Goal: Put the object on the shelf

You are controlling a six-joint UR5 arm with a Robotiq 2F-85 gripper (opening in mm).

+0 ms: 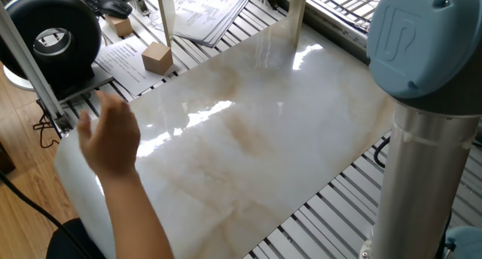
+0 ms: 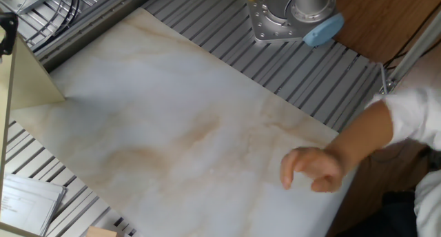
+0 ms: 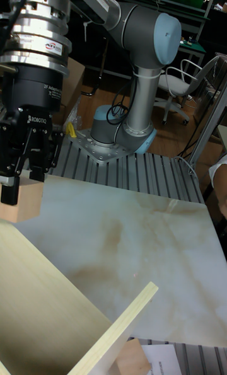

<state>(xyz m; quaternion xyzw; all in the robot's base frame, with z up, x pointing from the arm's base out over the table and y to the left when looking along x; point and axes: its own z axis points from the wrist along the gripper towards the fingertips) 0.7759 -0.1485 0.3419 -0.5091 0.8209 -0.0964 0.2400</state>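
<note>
The tall fixed view shows my gripper [image 3: 22,189] at the far left, shut on the object [image 3: 22,205], a small light-brown wooden cube. The cube hangs at the upper edge of the pale wooden shelf [image 3: 44,293], which slopes across the lower left; I cannot tell whether the two touch. Neither of the other two views shows the whole gripper or the cube. There I only see the arm's blue-capped column [image 1: 422,101], its base [image 2: 289,16] and a bit of the gripper.
A person's hand [image 1: 109,138] [image 2: 313,169] hovers over the near edge of the marble slab [image 1: 256,138]. A larger tan block [image 1: 157,57] lies on papers beyond the slab. A small tan block [image 1: 119,25] sits by the keyboard. Shelf posts [image 1: 297,18] stand at the back.
</note>
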